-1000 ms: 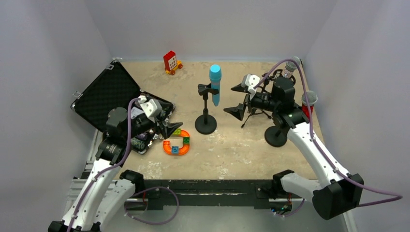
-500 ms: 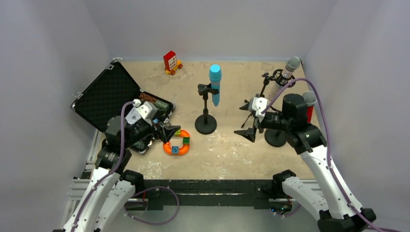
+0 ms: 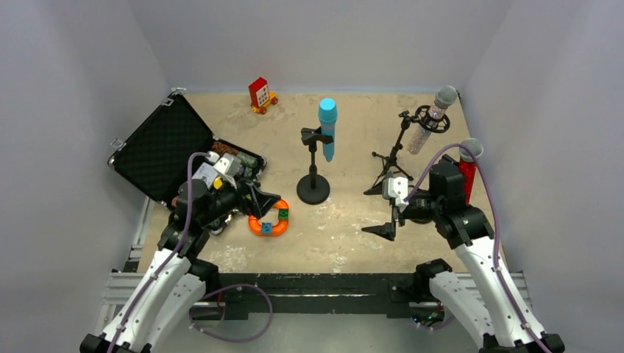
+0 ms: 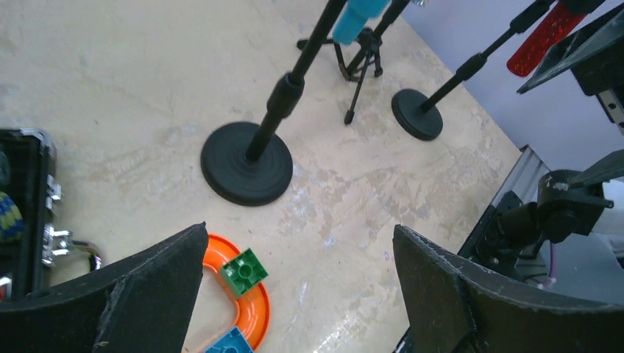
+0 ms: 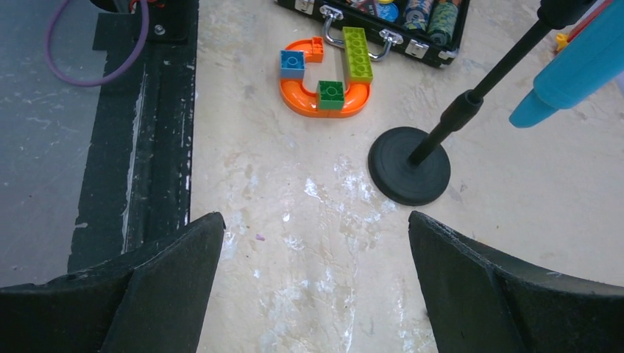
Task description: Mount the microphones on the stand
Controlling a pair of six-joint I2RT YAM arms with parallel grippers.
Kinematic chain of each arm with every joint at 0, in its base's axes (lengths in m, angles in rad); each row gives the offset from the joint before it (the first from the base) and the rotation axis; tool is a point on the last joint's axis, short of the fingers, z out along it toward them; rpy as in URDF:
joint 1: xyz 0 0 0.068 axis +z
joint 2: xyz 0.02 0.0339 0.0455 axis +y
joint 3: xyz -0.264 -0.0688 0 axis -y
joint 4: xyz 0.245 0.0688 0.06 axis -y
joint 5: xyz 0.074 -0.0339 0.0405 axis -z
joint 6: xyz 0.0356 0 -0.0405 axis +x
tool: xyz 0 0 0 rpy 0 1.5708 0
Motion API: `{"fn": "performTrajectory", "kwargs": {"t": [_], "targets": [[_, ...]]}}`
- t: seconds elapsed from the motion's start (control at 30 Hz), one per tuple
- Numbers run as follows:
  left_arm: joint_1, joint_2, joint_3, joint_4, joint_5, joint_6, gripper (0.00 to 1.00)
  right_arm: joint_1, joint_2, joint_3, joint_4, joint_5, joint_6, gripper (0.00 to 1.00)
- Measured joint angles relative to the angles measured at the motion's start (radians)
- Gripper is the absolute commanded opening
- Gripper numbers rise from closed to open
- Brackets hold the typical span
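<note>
Blue mic (image 3: 327,131): upright in the clip of the middle stand (image 3: 313,190), near the centre of the bench (image 3: 353,235).
Silver mic (image 3: 434,116): slanting through the ring at the top of the tripod (image 3: 390,165), back right.
Red mic (image 3: 469,163): upright at the far right edge, above the right stand (image 4: 417,114).
Left claw (image 3: 261,200): spread wide and empty, well above the bench beside the orange track (image 3: 271,220) and the open case (image 3: 165,143).
Right claw (image 3: 383,211): spread wide and empty, high over bare bench, in front of the tripod and well apart from every mic.
Done: all three mics are up off the bench, each on its own stand, and neither claw carries anything.
Left: by my judgement nothing, or at most a check that each mic sits firm.
Hidden: the right arm covers the red mic's lower body and its clip from above, so it probably sits in the holder, but I cannot see the joint.
Cut off: the left wrist view shows only the lower end of the blue mic and a strip of the red one. The right wrist view shows only the blue mic's tail.
Hard to make out: the case's contents, a dark jumble.
Also there: a small red toy (image 3: 260,94) at the back.
</note>
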Motion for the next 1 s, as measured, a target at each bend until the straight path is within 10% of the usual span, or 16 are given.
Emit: {"fn": "performTrajectory", "kwargs": {"t": [0.3,1.0], "targets": [[-0.178,0.061,-0.148,0.173,-0.097,-0.018,0.99,-0.001,-0.005,-0.016,-0.026,-0.006,-0.037,0.96],[-0.223,0.259,-0.255,0.488,-0.153,0.076,0.99,-0.002,0.003,-0.043,-0.031,0.077,-0.066,0.97]]}}
